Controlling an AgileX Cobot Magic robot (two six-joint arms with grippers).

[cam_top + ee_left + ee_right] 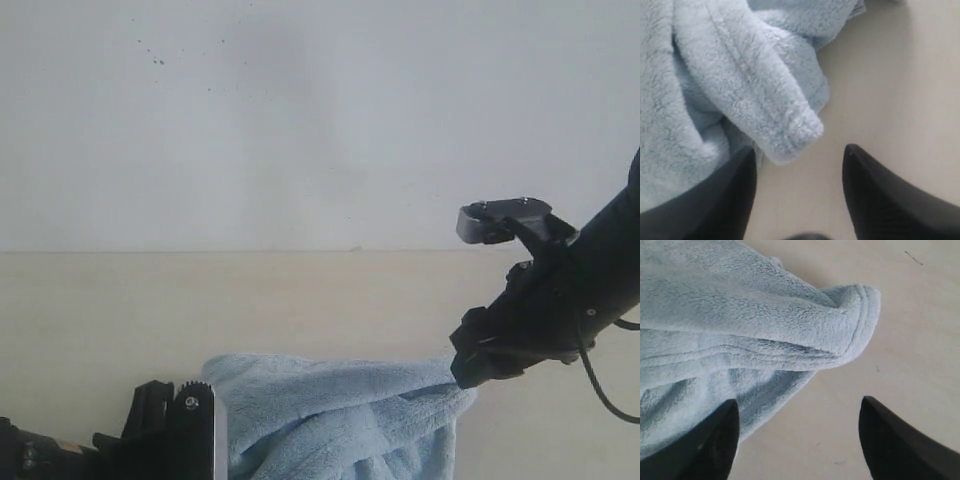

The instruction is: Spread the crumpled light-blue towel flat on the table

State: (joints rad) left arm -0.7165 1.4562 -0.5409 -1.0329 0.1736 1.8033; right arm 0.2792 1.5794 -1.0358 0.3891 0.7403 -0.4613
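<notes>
A: Spotted the towel [340,410] yet?

B: Yes. Lies bunched on the table [200,300], at the near edge, about mid-scene. Not flat at all: heaped in soft, fluffy folds, pale blue against the beige top, and cut off by the near edge of the exterior view.

A: And the left gripper [800,150]?

B: Sits near and left, just beside the towel's left side. Partly open, holding nothing. Shows bare table between the two dark fingers [880,200]. Has one finger overlapping the edge of the heap; cannot tell whether touching. Faces a thick rolled fold [785,125] with a rounded end poking toward the gap.

A: And the right gripper [800,401]?

B: Hangs at the right, angled down at the towel's right corner, with a grey block [505,218] mounted above the wrist. Meets that corner in the exterior view; cannot tell whether truly in contact. Partly open as well, clamped on nothing. Looks out on a hemmed corner [860,315] doubled over itself, ahead of the fingers rather than between them, with plain table across most of the gap.

A: Spread out anywhere?

B: Bunched all the way from left side to right corner, with bare table beyond on the far, left and right sides.

A: Anything else?

B: Only a white wall [300,120] at the far side, with a few small dark specks [158,60] toward the far left.
</notes>
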